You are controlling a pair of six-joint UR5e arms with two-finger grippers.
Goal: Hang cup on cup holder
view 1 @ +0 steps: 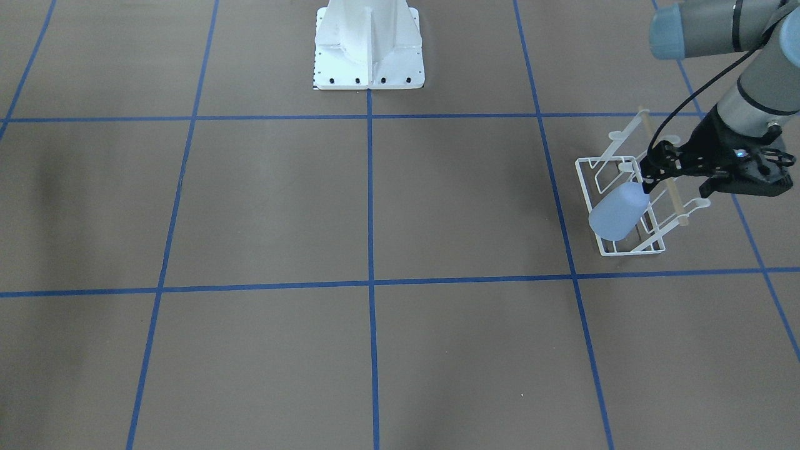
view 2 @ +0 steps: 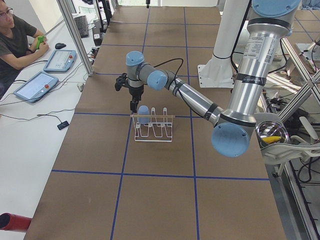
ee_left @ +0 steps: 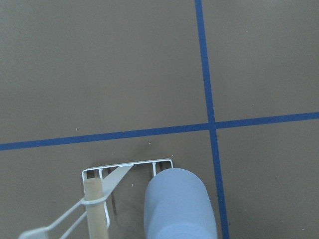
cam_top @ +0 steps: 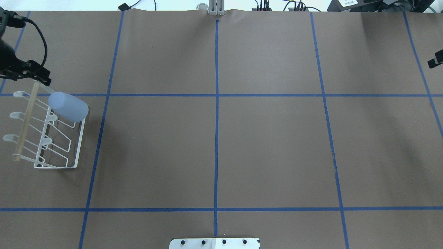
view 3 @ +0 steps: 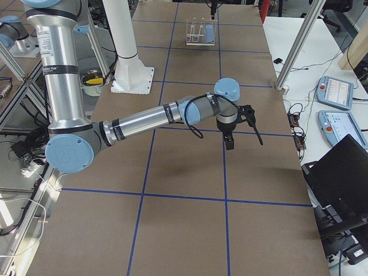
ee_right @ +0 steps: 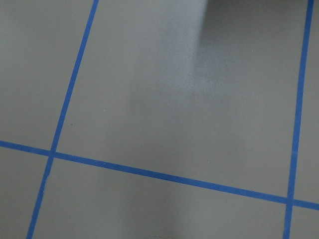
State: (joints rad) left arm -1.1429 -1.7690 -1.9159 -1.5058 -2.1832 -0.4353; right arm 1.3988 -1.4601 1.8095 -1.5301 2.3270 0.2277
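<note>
Hanging tilted on the cup holder [view 1: 632,252], the cup [view 1: 619,215] sits just below the left claw [view 1: 649,181]; both claws are open, the right claw [view 3: 229,142] small and dark.

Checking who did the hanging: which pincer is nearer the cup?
Left. The left pincer hovers close beside the cup; the right pincer hangs far across the table.

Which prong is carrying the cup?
The one farthest from the robot on the rack's centre-facing side; the cup covers it, the others are bare.
</note>
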